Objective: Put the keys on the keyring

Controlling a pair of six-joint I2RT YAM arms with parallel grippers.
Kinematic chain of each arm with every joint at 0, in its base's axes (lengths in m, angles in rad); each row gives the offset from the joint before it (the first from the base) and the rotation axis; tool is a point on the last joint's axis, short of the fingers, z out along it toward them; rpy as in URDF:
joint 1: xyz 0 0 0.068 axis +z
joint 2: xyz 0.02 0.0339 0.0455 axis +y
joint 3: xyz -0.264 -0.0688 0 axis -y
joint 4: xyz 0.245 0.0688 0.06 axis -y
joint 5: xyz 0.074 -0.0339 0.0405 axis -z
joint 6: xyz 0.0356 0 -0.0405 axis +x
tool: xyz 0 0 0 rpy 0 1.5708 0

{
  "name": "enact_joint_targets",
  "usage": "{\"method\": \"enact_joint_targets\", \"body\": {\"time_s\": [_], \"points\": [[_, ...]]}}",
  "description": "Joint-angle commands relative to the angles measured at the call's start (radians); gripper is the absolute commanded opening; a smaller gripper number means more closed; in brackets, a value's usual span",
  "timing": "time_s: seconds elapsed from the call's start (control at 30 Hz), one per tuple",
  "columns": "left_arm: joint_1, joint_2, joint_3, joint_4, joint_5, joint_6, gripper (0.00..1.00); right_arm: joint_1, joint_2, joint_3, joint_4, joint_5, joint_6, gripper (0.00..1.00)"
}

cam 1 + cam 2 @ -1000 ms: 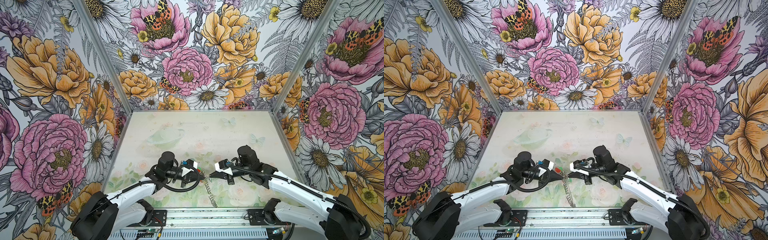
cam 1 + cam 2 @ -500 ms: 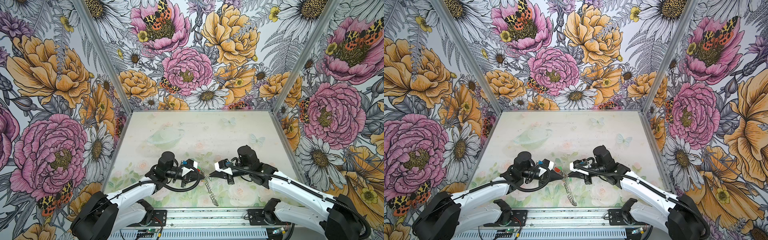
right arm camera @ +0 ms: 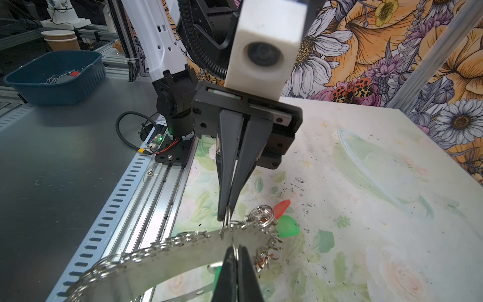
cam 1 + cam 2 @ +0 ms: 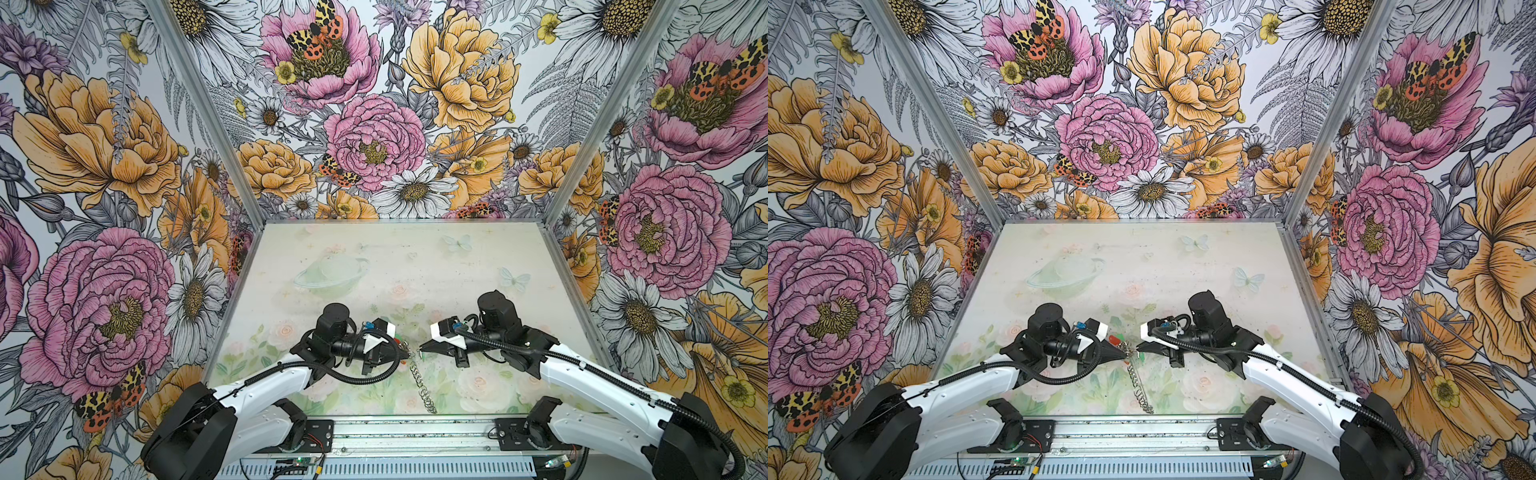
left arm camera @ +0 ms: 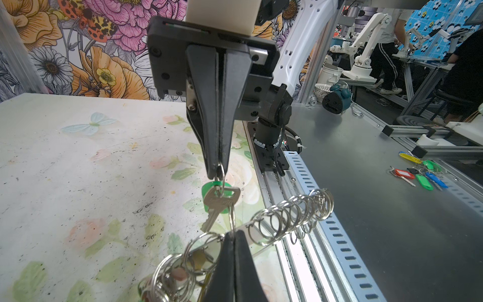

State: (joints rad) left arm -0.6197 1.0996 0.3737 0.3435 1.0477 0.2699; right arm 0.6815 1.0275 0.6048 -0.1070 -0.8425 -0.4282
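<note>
Pale printed tabletop (image 4: 415,266) near its front edge: the left gripper (image 4: 405,354) clamps the keyring (image 4: 419,382), edge-on, its long axis running from the grippers toward the front rail (image 4: 415,432). Facing it, the right gripper (image 4: 420,350) pinches a green-tagged key (image 5: 219,202) by its small ring.

Next to nothing changes over this second. In both top views the left gripper (image 4: 406,354) and the right gripper (image 4: 421,351) stay tip to tip near the front of the table. The left is still clamped on the keyring (image 4: 422,386), and the right on the small ring of one of the keys (image 4: 1113,340). Neither arm shifts in any way that can be made out. The keyring keeps the same slanted line from the tips toward the front rail (image 4: 415,432). Its lower end may have swung a hair sideways, but that is too slight to be sure. The red and green tags beside the left gripper's tip show at the same spot.
</note>
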Motion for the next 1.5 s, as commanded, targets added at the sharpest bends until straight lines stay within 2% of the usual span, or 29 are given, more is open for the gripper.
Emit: {"method": "enact_joint_targets", "body": {"time_s": [0.0,0.5,0.93,1.47], "points": [[-0.006,-0.021,-0.004,0.036,0.006,0.018,0.00,-0.002,0.012,0.033,0.012,-0.017,0.000,0.00],[-0.008,-0.010,0.001,0.035,0.011,0.015,0.00,0.012,0.038,0.039,0.012,-0.081,0.002,0.00],[-0.017,0.007,0.008,0.036,0.014,0.013,0.00,0.032,0.062,0.061,0.013,-0.089,-0.001,0.00],[-0.034,0.008,0.011,0.036,0.030,0.005,0.00,0.043,0.087,0.075,0.012,-0.022,-0.009,0.00]]}}
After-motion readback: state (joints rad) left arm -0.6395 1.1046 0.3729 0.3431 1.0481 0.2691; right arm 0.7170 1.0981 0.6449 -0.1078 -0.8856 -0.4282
